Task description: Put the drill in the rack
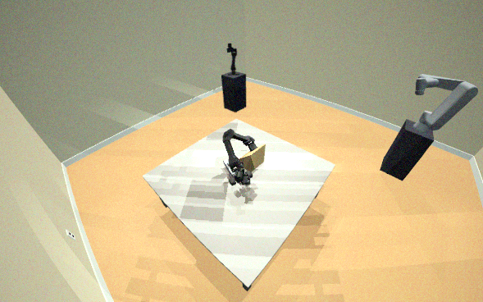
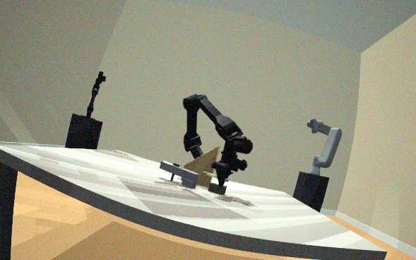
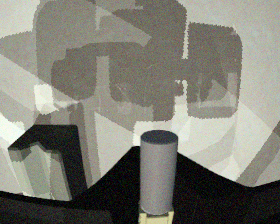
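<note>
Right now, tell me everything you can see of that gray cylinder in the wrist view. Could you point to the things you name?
The gray cylinder (image 3: 159, 175) is smooth, plain and matte, with a darker flat round end. A pale yellow piece (image 3: 157, 218) meets its other end and runs out of the picture. The jaws are shut on this object, their black shapes showing at both sides; the exact contact is hidden. It appears over the pale tabletop (image 3: 266, 22). It may be the drill, but I can't confirm that.

Looks like a lab-type room | black arm (image 1: 228, 144) (image 2: 208, 109) on white table (image 1: 239, 246) (image 2: 266, 226), centre | grey arm (image 1: 450, 104) (image 2: 331, 145) on black pedestal (image 1: 407, 149) (image 2: 311, 191), right side of top view | plain walls
</note>
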Available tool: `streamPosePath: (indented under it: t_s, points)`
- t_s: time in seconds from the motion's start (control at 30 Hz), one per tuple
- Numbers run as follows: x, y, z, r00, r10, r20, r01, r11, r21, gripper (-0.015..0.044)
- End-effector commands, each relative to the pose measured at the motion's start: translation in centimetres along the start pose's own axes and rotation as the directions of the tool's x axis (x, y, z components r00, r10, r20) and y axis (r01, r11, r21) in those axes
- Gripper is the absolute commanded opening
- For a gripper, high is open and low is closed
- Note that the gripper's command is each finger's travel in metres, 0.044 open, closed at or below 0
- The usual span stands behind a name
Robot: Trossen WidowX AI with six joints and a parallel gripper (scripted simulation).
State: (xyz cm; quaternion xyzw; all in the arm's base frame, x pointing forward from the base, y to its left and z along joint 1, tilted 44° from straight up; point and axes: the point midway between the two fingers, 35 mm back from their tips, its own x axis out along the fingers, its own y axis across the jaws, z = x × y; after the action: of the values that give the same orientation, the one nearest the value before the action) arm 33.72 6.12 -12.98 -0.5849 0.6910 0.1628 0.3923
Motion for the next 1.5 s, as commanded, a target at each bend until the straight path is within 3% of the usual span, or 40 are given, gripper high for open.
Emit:
streamPosePath:
  t_s: [0.0, 0.6, 1.47]
  points:
    - [-0.3, -0.1, 0.0, 1.000, 0.000, 0.004, 0.000, 1.000, 0.006, 0.0000]
    - [-1.0, -0.2, 0.0, 1.000, 0.000, 0.004, 0.000, 1.000, 0.006, 0.0000]
    - [-1.5, 4.0, 1.1, 1.000, 0.002, 0.006, -0.002, 1.000, 0.005, 0.0000]
